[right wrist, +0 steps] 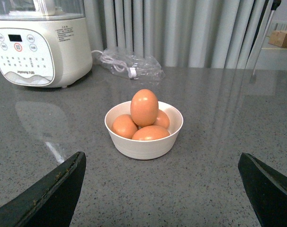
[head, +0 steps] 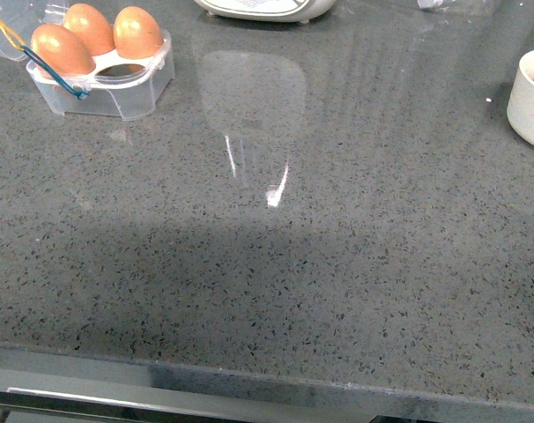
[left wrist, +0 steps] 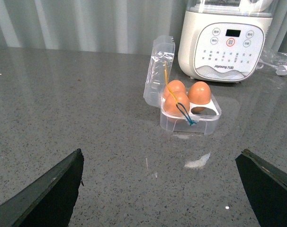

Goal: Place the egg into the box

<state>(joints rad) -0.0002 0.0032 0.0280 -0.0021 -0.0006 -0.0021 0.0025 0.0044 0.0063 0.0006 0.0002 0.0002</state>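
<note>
Glossy speckled grey countertop (head: 337, 291), pleated curtain (left wrist: 86, 23) behind, clear egg box (head: 126, 88) at eleven o'clock, white bowl (head: 530, 110) of eggs (right wrist: 144, 107) at two o'clock, left gripper (left wrist: 161, 152) and right gripper (right wrist: 161, 154) jaws spread wide

The left gripper (left wrist: 161, 158) had two matte black, wedge-shaped fingers (left wrist: 49, 194); the right gripper (right wrist: 161, 158) looked the same.

Clear box (left wrist: 200, 124), lid (left wrist: 158, 71) open, one cell empty, brown egg (right wrist: 144, 107) upright in white bowl (right wrist: 143, 149)
</note>
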